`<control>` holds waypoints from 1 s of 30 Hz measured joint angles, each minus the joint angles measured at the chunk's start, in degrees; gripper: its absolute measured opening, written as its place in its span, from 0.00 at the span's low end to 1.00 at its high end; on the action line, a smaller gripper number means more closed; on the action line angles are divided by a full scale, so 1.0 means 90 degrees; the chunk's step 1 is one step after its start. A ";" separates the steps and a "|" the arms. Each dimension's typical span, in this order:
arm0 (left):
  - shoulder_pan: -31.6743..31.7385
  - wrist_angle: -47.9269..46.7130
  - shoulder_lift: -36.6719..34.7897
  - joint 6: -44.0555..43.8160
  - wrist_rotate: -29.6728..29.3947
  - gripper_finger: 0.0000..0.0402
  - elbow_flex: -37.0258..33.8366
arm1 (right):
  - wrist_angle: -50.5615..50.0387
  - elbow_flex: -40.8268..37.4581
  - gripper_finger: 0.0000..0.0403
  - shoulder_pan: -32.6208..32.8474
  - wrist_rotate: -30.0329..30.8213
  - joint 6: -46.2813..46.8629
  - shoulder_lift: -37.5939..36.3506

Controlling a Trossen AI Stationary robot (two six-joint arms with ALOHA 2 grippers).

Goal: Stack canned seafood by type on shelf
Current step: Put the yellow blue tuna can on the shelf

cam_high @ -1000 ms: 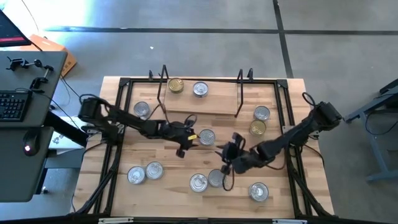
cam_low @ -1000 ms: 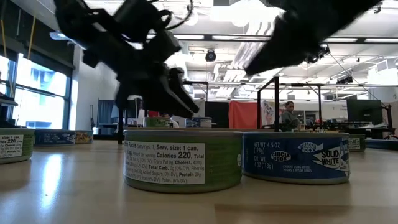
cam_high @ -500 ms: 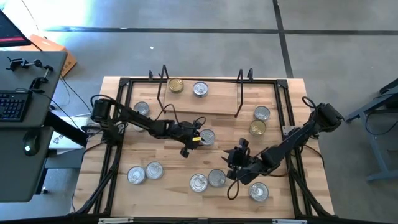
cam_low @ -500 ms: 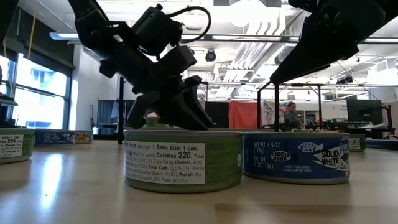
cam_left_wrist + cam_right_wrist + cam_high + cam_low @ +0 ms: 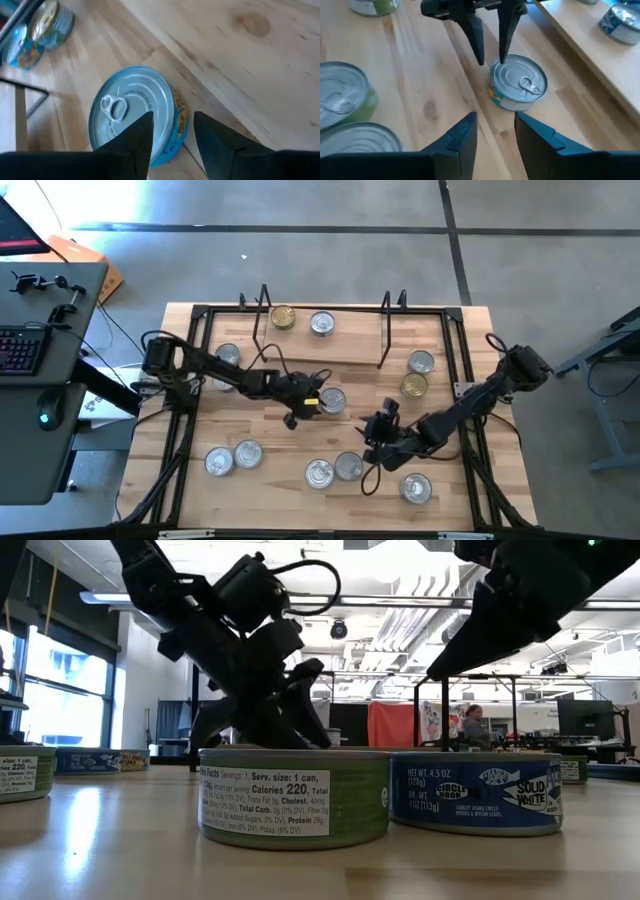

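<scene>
Several short round tins lie about the wooden table. My left gripper [image 5: 308,402] is open at a blue-labelled silver-lidded tin [image 5: 333,400], which rests flat on the tabletop. In the left wrist view the tin [image 5: 131,114] has one finger over its lid and the other finger beyond its wall. My right gripper [image 5: 378,428] is open and hovers nearer the table's near edge, facing that tin [image 5: 519,82] and my left gripper [image 5: 491,63]. The shelf [image 5: 345,340] carries a gold tin [image 5: 283,317] and a silver tin [image 5: 322,323]. My left gripper comes at the tin slanting down from the table's left, one fingertip [image 5: 501,61] at the lid's rim [image 5: 496,70] and the other outside the wall. Whether either finger touches the tin, I cannot tell.
Two tins [image 5: 319,473] [image 5: 348,467] sit close by the near edge, seen as a green tin [image 5: 295,795] and a blue tin [image 5: 475,792]. Others lie at the left [image 5: 228,356], near left [image 5: 232,458], right [image 5: 418,373] and near right [image 5: 415,487]. Black frame rods edge the table.
My left gripper has moved down a little at the blue-labelled tin's rim. My right gripper has shifted a little toward the right and near edge. The tins have kept still.
</scene>
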 joint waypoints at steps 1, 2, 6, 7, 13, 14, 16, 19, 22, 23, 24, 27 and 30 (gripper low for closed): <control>0.0042 0.0013 0.0000 0.0115 0.0114 0.33 0.0002 | -0.0038 0.0002 0.30 -0.0041 -0.0004 -0.0112 0.0000; 0.0089 0.0013 0.0000 0.0193 0.0213 0.32 0.0002 | -0.0104 0.0002 0.30 -0.0091 -0.0005 -0.0239 0.0000; 0.0292 -0.0105 0.0000 0.0567 0.0409 0.25 0.0002 | -0.0315 0.0002 0.30 -0.0330 -0.0039 -0.0695 0.0000; 0.0335 -0.0126 0.0000 0.0636 0.0409 0.23 0.0001 | -0.0321 0.0002 0.30 -0.0384 -0.0049 -0.0908 0.0000; 0.0440 -0.0180 0.0027 0.0697 0.0409 0.19 0.0001 | -0.0234 0.0002 0.34 -0.0760 -0.0583 -0.1595 0.0000; 0.0440 -0.0171 0.0073 0.0778 0.0409 0.18 0.0002 | -0.0226 0.0002 0.35 -0.0831 -0.0705 -0.1614 0.0005; 0.0440 -0.0097 0.0164 0.0942 0.0412 0.18 0.0016 | -0.0183 0.0005 0.38 -0.0932 -0.0939 -0.1815 0.0075; 0.0437 0.0181 0.0348 0.0997 0.0421 0.18 0.0024 | -0.0029 0.0005 0.42 -0.1011 -0.1124 -0.2153 0.0299; 0.0421 0.0230 0.0372 0.0895 0.0419 0.17 0.0021 | 0.0304 0.0005 0.46 -0.1056 -0.1370 -0.2433 0.0531; 0.0414 0.0232 0.0361 0.0893 0.0412 0.16 0.0021 | 0.0489 0.0005 0.47 -0.1064 -0.1450 -0.2580 0.0591; 0.0409 0.0217 0.0336 0.0891 0.0410 0.13 0.0020 | 0.0671 0.0005 0.47 -0.1065 -0.1516 -0.2757 0.0640; 0.0394 0.0280 0.0278 0.0658 0.0437 0.04 0.0013 | 0.0989 0.0005 0.47 -0.1054 -0.1532 -0.3391 0.0670; 0.0395 0.0369 0.0229 0.0185 0.0497 0.02 -0.0007 | 0.1017 0.0005 0.47 -0.1042 -0.1378 -0.3970 0.0668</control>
